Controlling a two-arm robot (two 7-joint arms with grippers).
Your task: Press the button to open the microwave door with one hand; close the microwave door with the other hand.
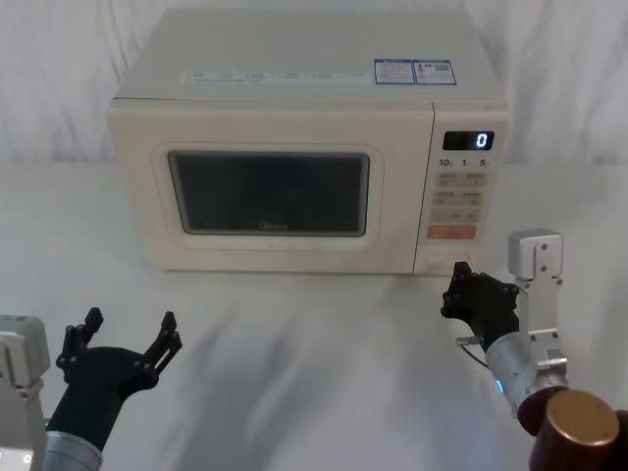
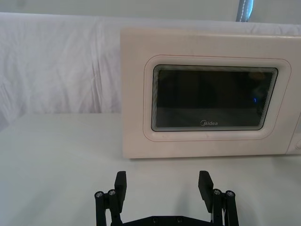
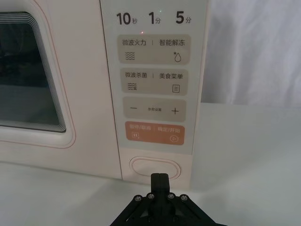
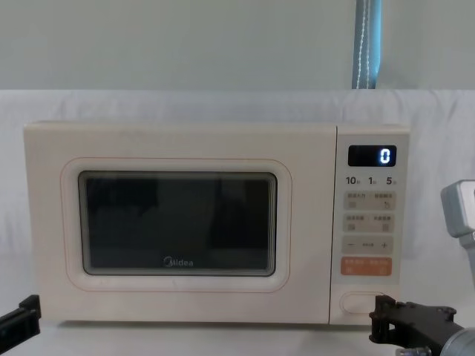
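My left end effector (image 1: pixel 123 339) hovers low over the table (image 1: pixel 324 373), well in front of the door's left half, fingers spread apart and holding nothing. It has no part in this step, so I leave it there, clear of the arc the door will sweep, ready for the closing push.

The microwave (image 1: pixel 294 98) stands square at the back of the table, and the door (image 1: pixel 275 196) lies flush with the cabinet, shut. The display reads 0.

To the right, the keypad strip runs down to the orange key (image 3: pixel 154 133), and just beneath it is the button (image 3: pixel 155 169), the lowest key on the strip.

My right end effector (image 3: pixel 160 178) is straight in front of that button, its 2 fingers closed together into 1 blunt tip. In the right wrist view the tip overlaps the button's lower edge at its middle; I judge it near or just touching, and cannot tell which.

To do this well, I should raise the tip a little, so it lands on the button's centre instead of its lower rim, then press straight in along the microwave's depth. A slanted push could slide off the smooth key or shove the whole microwave backward. I should stay below the orange key. Once the latch gives, I should draw straight back.
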